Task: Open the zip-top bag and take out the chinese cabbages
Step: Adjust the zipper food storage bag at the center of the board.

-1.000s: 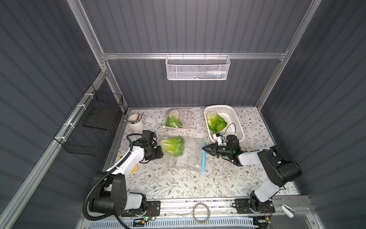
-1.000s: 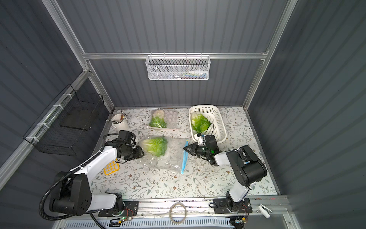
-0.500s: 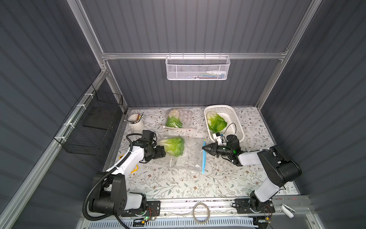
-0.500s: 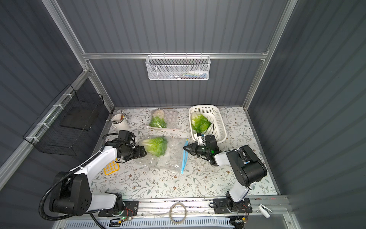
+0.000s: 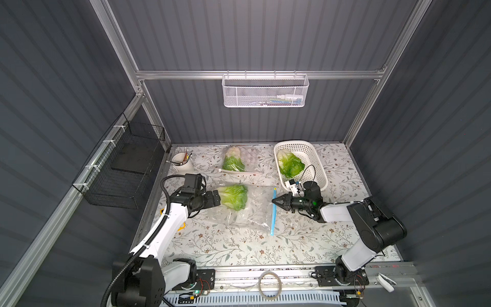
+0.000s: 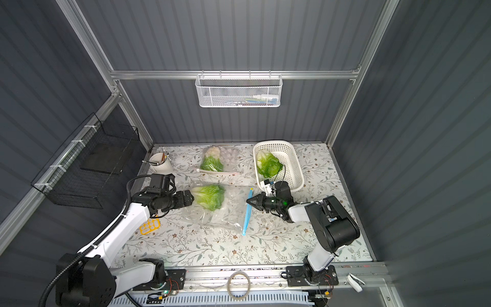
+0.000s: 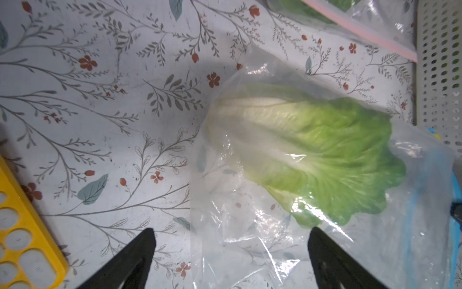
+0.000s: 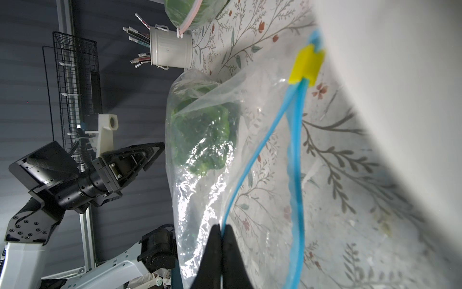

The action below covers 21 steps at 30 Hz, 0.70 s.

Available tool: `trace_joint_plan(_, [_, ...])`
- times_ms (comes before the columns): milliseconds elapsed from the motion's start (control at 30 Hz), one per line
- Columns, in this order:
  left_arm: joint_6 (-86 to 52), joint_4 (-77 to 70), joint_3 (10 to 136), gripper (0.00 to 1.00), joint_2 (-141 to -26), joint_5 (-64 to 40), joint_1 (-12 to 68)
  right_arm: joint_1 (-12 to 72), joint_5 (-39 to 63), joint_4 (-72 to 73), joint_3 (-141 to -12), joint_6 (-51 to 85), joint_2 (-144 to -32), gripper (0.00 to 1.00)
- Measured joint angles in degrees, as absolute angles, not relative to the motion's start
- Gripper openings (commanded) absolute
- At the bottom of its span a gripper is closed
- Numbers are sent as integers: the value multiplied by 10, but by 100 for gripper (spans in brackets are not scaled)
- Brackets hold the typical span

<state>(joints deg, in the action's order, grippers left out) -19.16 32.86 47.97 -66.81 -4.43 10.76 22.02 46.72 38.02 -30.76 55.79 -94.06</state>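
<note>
A clear zip-top bag (image 5: pixel 247 212) (image 6: pixel 225 210) with a blue zip (image 5: pixel 273 215) lies mid-table. One of the chinese cabbages (image 5: pixel 233 196) (image 7: pixel 312 155) lies inside it. My right gripper (image 5: pixel 273 201) (image 8: pixel 222 227) is shut on the upper blue zip lip, and the mouth gapes beside the yellow slider (image 8: pixel 307 66). My left gripper (image 5: pixel 218 198) (image 7: pixel 231 232) stands open above the bag's closed end, with nothing between its fingers. A second cabbage (image 5: pixel 289 163) lies in the white basket (image 5: pixel 316 164). A third (image 5: pixel 232 162) sits in a pink-zipped bag (image 5: pixel 247 159) at the back.
A white cup of pens (image 5: pixel 182 162) stands at the back left. A yellow holed tray (image 6: pixel 150 226) lies under my left arm. A black wire basket (image 5: pixel 125 164) hangs on the left wall and a white mesh basket (image 5: pixel 265 90) on the back wall.
My left gripper's jaws have spread wide and risen from the bag's closed end. The right gripper has stayed shut on the zip lip without moving.
</note>
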Motion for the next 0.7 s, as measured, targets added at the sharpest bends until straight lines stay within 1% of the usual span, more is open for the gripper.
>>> trace_joint_plan(133, [-193, 319, 494, 99, -660, -43, 108, 220, 467, 360, -309, 540, -925, 0])
trace_joint_plan(300, [-191, 311, 521, 71, -681, -39, 108, 220, 467, 347, -310, 527, -918, 0])
trace_joint_plan(333, [-189, 310, 526, 69, -689, -36, 108, 220, 467, 345, -310, 524, -917, 0])
trace_joint_plan(500, [-188, 321, 554, 69, -745, -20, 101, 220, 467, 325, -310, 505, -915, 0])
trace_joint_plan(633, [-205, 322, 571, 59, -794, -38, 74, 218, 468, 315, -309, 493, -915, 0])
trace_joint_plan(700, [-218, 316, 572, 57, -814, -67, 49, 217, 468, 314, -308, 488, -916, 0])
